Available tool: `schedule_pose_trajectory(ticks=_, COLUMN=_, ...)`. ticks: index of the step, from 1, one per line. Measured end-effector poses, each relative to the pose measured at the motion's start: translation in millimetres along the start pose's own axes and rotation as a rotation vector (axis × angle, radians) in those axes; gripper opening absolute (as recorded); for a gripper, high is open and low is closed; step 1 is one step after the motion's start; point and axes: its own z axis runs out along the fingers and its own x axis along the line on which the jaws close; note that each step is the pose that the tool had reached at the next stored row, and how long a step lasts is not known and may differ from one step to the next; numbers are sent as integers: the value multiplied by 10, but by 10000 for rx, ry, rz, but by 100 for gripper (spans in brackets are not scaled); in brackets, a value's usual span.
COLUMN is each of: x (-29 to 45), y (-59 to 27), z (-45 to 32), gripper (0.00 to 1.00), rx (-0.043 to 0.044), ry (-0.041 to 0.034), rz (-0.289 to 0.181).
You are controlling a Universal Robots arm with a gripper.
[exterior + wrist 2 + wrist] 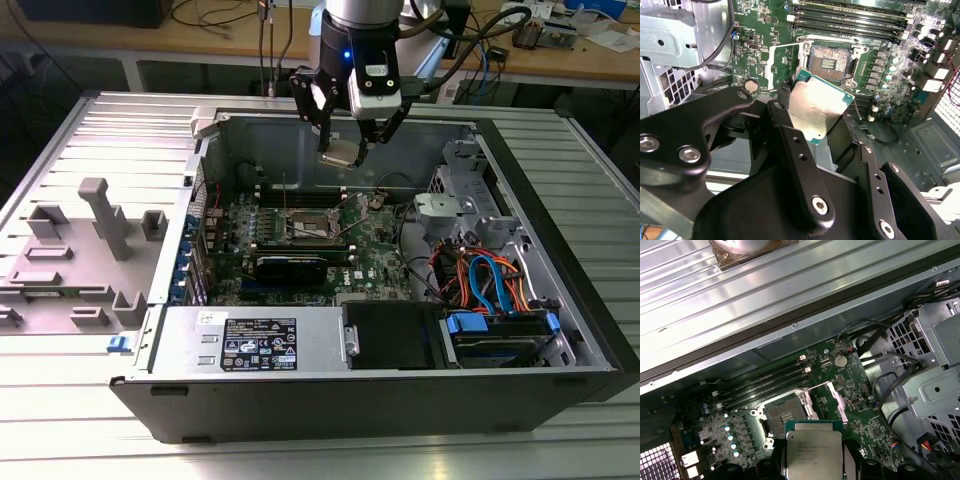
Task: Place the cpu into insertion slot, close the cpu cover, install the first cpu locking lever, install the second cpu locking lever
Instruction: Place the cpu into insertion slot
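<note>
Exterior view, near edge: your computer case lies open on the ribbed table, with the power supply along its near wall.
Near corner, the exterior view's right: blue cables bunch over the drive bay.
Beside the case, the exterior view's left: a grey plastic fixture sits on the table.
Motherboard: green, flat on the case floor beyond the power supply. A long black card crosses its near part.
Insertion slot: mid-board, dark centre bare, nothing seated in it.
Cpu cover: swung up, standing open at one edge of the slot.
Cpu: held in the air above the board, apart from the slot, silver top facing the first wrist view.
Gripper: your black fingers are clamped on opposite edges of the cpu, carrying it over the far part of the case.
Far: a wooden bench with loose cables runs behind the table.
</note>
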Motion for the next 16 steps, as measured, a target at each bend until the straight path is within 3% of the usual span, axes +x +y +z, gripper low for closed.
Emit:
schedule_pose_trajectory(ticks=9, x=-1, y=-1, z=1, gripper=54, rx=-8, ry=-36, rz=401)
schedule_pose_trajectory(ticks=16, x=-1, y=-2, z=7, gripper=54, rx=-26, ry=-107, rz=1201)
